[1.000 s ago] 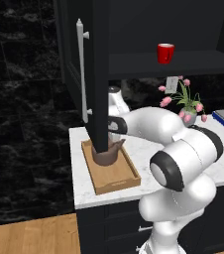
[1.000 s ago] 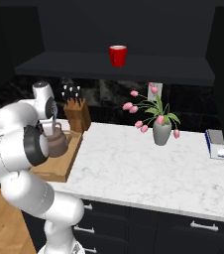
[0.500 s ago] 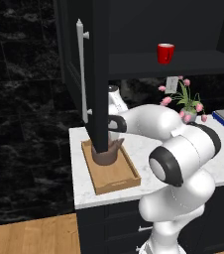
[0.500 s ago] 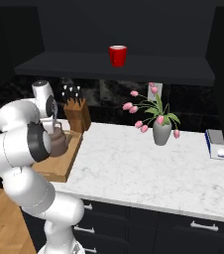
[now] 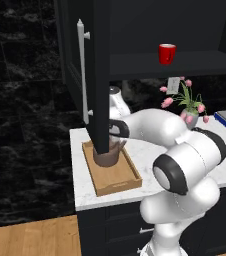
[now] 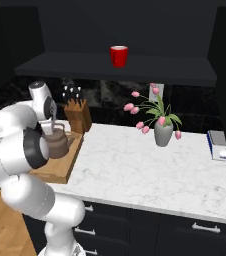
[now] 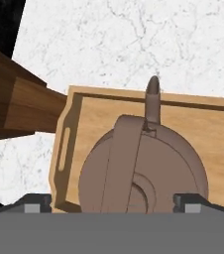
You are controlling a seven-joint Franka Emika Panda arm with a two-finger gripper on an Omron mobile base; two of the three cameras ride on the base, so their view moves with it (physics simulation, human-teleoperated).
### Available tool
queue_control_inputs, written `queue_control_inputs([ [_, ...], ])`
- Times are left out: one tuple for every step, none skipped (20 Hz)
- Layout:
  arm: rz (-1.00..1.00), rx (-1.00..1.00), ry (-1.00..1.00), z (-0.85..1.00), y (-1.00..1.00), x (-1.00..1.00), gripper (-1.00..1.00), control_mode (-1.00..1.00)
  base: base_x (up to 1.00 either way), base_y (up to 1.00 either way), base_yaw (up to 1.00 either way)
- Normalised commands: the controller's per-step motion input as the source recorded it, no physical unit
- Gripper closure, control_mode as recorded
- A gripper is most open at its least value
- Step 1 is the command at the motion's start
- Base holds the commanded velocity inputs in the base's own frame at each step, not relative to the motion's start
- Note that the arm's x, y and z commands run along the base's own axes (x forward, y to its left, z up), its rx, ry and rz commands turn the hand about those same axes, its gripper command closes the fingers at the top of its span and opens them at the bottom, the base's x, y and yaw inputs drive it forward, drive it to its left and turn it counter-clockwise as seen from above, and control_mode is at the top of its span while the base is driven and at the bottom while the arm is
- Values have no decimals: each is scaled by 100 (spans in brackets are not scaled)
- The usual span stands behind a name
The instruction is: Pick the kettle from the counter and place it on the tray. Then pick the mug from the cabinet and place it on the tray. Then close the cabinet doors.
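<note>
The kettle (image 7: 143, 166) is sitting upright inside the tray (image 7: 198, 124), at lower centre of the hand view, its spout pointing toward the tray's far rim. The claw (image 7: 113, 202) is hanging directly over it with its tips standing wide apart, one on each side of the kettle body, gripping nothing. The tray is lying on the counter (image 6: 150, 165) at its left end, just beside the knife block (image 6: 78, 114). The mug (image 6: 118, 55) is standing on the cabinet (image 6: 135, 30) shelf, upper centre.
</note>
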Motion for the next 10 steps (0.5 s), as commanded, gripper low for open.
queue_control_inputs([
  [-1,0,-10,19,-8,-34,-100,-100,0,0,0],
  [0,0,-11,19,-11,-39,-100,-100,0,0,0],
  [0,0,-17,27,-14,-49,-100,-100,0,0,0],
  [0,0,-16,27,-15,-49,-100,-100,0,0,0],
  [0,0,-20,38,-14,-59,-100,-100,0,0,0],
  [0,0,-19,38,-14,-58,-100,-100,0,0,0],
  [0,0,-21,52,-28,-51,-100,-100,0,0,0],
  [0,0,-20,53,-28,-47,-100,-100,0,0,0],
  [0,0,-17,56,-31,-48,-100,-100,0,0,0],
  [0,0,-13,51,-30,-49,-100,-100,0,0,0],
])
